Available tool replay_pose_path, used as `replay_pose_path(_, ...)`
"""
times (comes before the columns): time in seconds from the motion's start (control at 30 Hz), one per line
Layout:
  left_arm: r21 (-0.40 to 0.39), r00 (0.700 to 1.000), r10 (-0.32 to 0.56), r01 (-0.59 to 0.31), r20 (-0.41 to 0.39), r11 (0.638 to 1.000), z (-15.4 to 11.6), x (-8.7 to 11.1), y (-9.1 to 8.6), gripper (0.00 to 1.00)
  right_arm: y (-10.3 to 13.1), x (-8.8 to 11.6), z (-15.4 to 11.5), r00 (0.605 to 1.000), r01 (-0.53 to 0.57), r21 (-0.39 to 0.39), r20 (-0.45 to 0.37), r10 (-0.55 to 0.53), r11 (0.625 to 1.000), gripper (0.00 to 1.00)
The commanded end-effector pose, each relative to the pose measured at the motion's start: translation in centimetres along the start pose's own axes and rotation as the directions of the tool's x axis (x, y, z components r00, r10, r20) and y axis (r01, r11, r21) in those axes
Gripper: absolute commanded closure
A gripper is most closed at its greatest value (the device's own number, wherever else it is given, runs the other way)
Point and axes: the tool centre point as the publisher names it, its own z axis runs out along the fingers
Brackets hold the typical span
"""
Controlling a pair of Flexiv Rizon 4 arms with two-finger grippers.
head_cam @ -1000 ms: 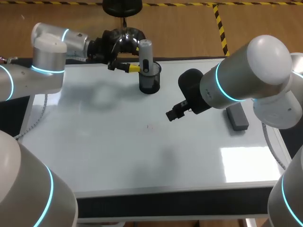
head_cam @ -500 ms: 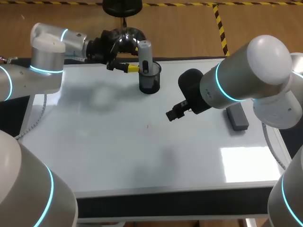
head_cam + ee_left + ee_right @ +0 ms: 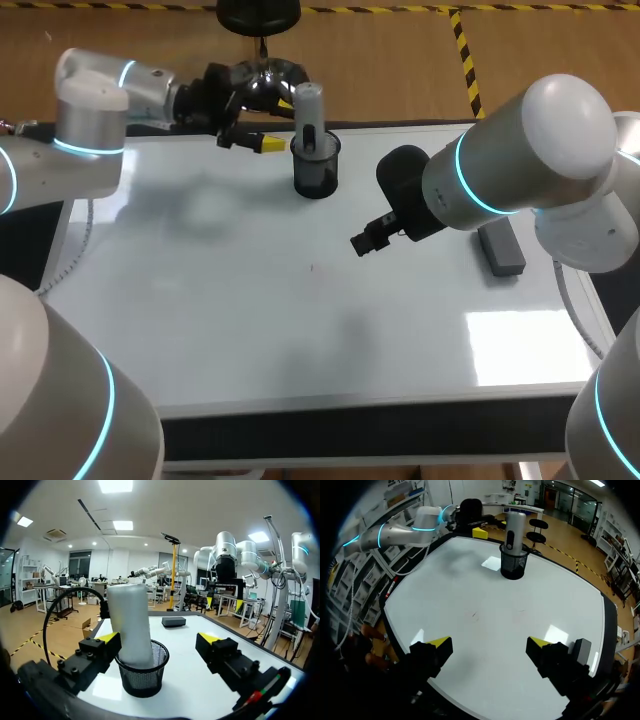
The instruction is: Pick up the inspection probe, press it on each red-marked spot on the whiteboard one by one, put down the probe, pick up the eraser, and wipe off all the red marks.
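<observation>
Near the far edge of the whiteboard (image 3: 250,300), the probe (image 3: 308,112) stands upright in a mesh cup (image 3: 316,176), just ahead of the left pincer (image 3: 160,639), whose fingers are spread. It looks stiff, smooth and likely light; grip its exposed upper barrel.

Glossy whiteboard (image 3: 250,320), black wire-mesh cup (image 3: 316,175), smooth matt probe (image 3: 308,104).

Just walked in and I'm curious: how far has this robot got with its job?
The probe work looks finished. The inspection probe stands in its mesh cup, with the open left gripper close by, holding nothing. The right gripper hangs open over the whiteboard. A faint red mark shows mid-board and the eraser lies unheld. Picking up the eraser and wiping seem left.
</observation>
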Motion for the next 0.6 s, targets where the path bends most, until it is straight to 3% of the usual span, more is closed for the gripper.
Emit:
replay_pose_path(0.03,-0.004,1.0,0.001,-0.001,0.013,1.0,-0.4,0.8,-0.3,0.0,0.0,-0.1,-0.1,1.0,0.001,0.002,-0.001,-0.001,1.0,0.0)
replay_pose_path(0.6,0.018,1.0,0.0,0.0,0.018,1.0,-0.9,1.9,-0.6,0.0,0.0,-0.1,-0.1,1.0,0.001,0.002,-0.001,-0.001,1.0,0.0)
